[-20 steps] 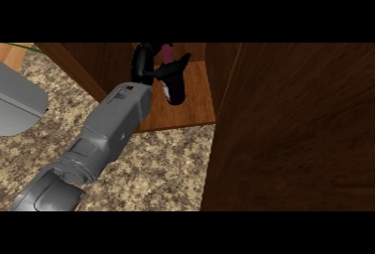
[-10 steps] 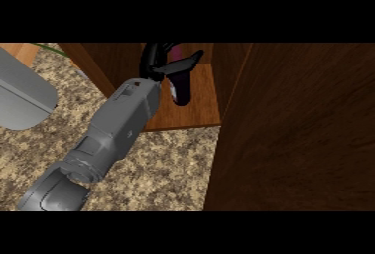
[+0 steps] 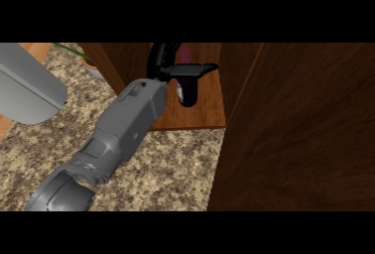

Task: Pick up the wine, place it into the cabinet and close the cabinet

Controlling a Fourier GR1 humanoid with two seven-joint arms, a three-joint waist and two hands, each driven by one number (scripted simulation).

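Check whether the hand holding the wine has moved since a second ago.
Yes: the left hand has shifted slightly right, toward the right end of the cabinet shelf.

Bench (image 3: 168,163): speckled tan and brown stone top, filling the lower left of the head view. Wooden cabinet (image 3: 242,74) stands on it at the upper middle, open. Cabinet shelf (image 3: 205,111): bare brown wood, front edge meeting the stone. Dark wine bottle (image 3: 185,94) in the left hand over the shelf, near its middle. Cabinet door (image 3: 300,139) swung out at right, covering the bench there. Small pot (image 3: 93,70) on the bench just left of the cabinet, mostly hidden.
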